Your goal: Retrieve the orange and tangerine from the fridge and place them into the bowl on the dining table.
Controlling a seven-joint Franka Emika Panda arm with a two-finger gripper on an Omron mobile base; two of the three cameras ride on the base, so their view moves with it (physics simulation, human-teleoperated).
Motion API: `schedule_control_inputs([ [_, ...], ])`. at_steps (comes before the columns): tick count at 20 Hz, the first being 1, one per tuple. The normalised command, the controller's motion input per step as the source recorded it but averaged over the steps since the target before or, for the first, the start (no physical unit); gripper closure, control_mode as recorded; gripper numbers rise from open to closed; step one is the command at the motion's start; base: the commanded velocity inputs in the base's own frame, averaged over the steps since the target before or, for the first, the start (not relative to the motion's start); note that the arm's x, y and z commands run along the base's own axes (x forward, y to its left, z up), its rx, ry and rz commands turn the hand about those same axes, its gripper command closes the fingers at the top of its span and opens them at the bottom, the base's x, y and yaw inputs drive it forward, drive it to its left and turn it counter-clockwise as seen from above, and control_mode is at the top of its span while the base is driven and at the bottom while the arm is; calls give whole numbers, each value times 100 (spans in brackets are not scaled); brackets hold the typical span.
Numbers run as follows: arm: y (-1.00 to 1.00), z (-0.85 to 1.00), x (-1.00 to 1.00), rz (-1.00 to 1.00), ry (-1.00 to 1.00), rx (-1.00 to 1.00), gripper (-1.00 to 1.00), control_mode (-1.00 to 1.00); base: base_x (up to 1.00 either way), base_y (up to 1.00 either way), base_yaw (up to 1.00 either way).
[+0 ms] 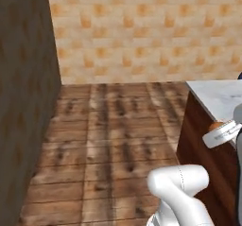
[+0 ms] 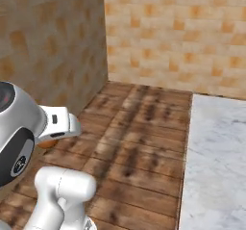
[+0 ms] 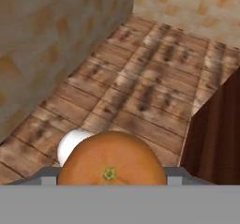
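Item: orange fruit (image 3: 111,162), round, green stem scar facing the hand camera. Whether it is the orange or the tangerine cannot be told. It is seated between the fingers of the gripper (image 3: 111,178), which are pinched onto its sides; a sliver of it is also seen at the hand in the left base view (image 1: 216,125) and under the hand in the right base view (image 2: 47,143).

Location: carried in the air above the plank floor (image 1: 113,140), beside the near end of the dining table (image 2: 216,166). The table's marble top is seen at the right of both base views, its reddish-brown side panel (image 3: 215,129) close to the fruit in the hand view. Tiled walls (image 1: 142,31) are noted behind and to the left.

Not catalogued here: the bowl and the fridge.

Step judged in hand: transport of the held fruit to the bowl; roughly mid-task at best, since a second fruit is required.

Handling notes: the pinch is to be kept firm while travelling, as a round fruit is easily rolled out. The fruit is to be lifted above the table edge before being swung across. The bowl is to be located first; release is best made low over its middle.
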Motion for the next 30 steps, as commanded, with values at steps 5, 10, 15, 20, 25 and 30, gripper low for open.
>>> schedule_control_inputs([
  [5,0,0,0,0,0,0,100,100,100,11,-51],
  [10,0,0,0,0,0,0,100,100,100,41,-51],
  [15,0,0,0,0,0,0,100,100,100,69,-52],
  [20,0,0,0,0,0,0,100,100,100,93,-51],
  [25,0,0,0,0,0,0,100,100,100,98,-51],
  [30,0,0,0,0,0,0,100,100,98,77,-58],
])
